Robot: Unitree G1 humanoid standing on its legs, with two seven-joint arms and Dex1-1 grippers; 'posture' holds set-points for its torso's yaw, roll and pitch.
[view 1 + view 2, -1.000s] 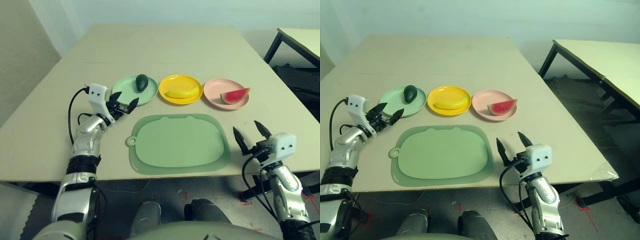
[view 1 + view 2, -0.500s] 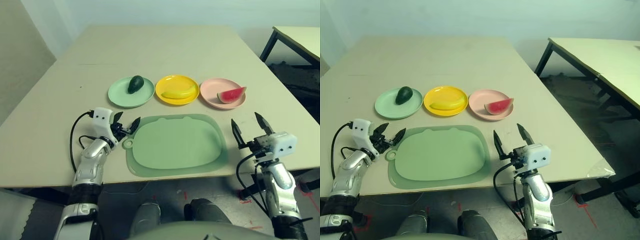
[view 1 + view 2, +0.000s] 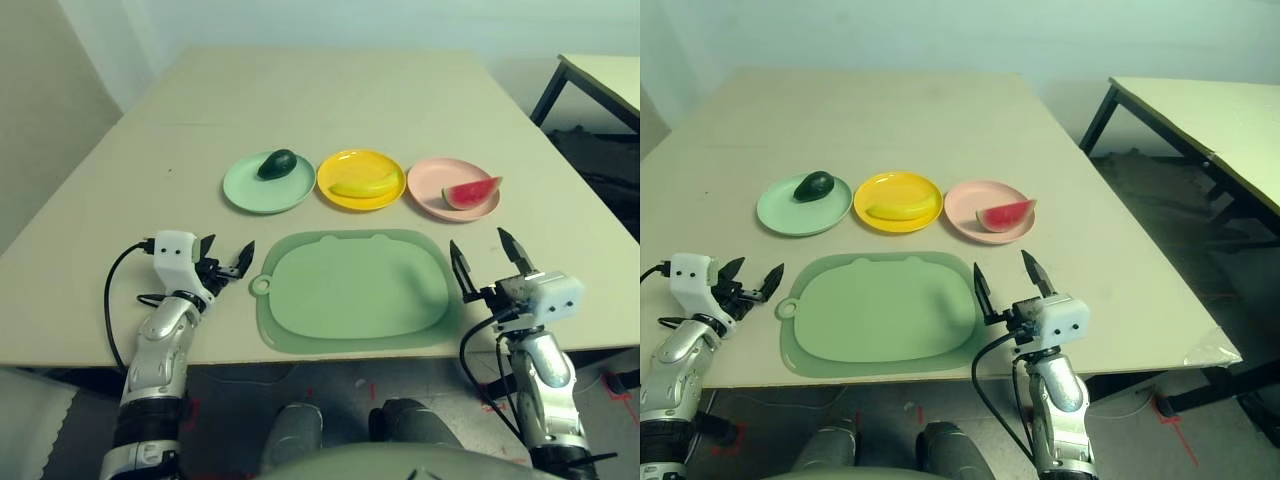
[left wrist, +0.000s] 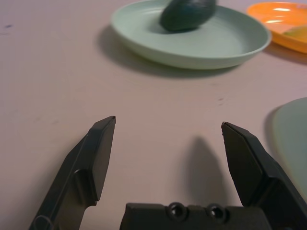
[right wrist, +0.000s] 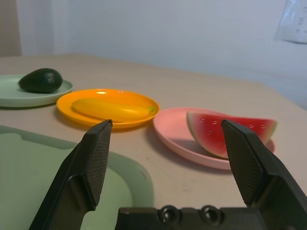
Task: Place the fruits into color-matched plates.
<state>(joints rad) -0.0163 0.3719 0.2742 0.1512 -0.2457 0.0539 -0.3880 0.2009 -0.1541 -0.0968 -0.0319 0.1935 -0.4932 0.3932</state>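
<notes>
Looks like you're basically done: avocado [image 3: 277, 164] on the green plate [image 3: 250, 193], banana [image 3: 360, 187] on the yellow plate [image 3: 389, 170], watermelon [image 3: 470, 193] on the pink plate [image 3: 428, 180], both tools, left tool [image 3: 223, 269] at 8 o'clock and right tool [image 3: 483, 262] at 4, released and empty.

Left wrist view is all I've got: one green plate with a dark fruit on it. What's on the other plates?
Observer: The yellow plate holds the banana.
Operator: And the third plate?
Observer: The pink plate holds the watermelon wedge.
Operator: Is the right gripper carrying anything?
Observer: No. The right gripper is open and empty, beside the green mat.
</notes>
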